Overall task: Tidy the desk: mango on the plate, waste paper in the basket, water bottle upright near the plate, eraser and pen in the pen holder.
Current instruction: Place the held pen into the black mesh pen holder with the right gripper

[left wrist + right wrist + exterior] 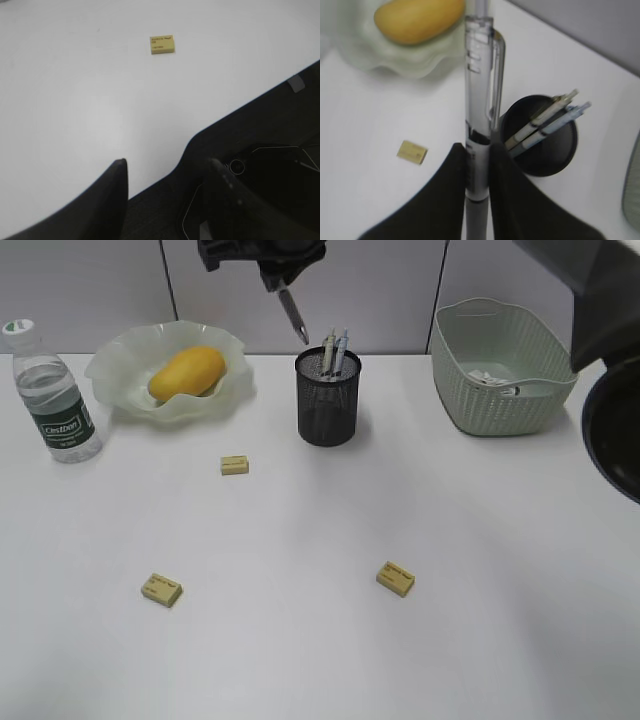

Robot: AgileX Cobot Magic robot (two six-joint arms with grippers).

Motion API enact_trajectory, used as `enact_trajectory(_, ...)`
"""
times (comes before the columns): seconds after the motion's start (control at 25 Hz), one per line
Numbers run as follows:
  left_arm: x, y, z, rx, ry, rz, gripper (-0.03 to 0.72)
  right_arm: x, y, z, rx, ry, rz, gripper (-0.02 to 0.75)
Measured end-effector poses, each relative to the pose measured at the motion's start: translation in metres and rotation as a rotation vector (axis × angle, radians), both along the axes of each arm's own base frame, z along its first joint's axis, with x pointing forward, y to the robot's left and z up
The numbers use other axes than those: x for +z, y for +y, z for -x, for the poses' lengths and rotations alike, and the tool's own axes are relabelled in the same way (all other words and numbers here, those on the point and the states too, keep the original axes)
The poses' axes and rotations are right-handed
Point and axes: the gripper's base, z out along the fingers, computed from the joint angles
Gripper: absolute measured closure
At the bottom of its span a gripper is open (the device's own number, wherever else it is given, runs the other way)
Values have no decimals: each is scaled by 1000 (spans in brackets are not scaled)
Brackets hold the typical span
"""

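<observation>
Carrying a third pen to the black mesh cup.

Most of the desk (330, 660) looks sorted: the mango (187, 372) lies in the wavy glass plate (120, 365), the water bottle (56, 395) stands upright just left of it, and white paper (492, 377) sits in the green basket (500, 400). Two pens already stand in the pen holder (327, 400). Left to do, by my reading: three erasers (235, 465) scattered on the desk. The right claw (479, 150) is closed on a clear pen (481, 90), held above and slightly left of the holder. The left claw (165, 172) hangs half open and empty over bare desk, one eraser well ahead of it.
</observation>
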Motion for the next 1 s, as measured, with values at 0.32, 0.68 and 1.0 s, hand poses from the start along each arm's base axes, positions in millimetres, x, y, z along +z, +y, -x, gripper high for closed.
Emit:
enact_trajectory(0.32, 0, 0, 0, 0, 0, 0, 314, 14, -29, -37, -153, -226, -53, 621)
enact_trajectory(0.68, 0, 0, 0, 0, 0, 0, 314, 24, -19, -49, -108, -452, -170, 621)
enact_trajectory(1.0, 0, 0, 0, 0, 0, 0, 314, 9, -29, -53, -156, -325, -168, 621)
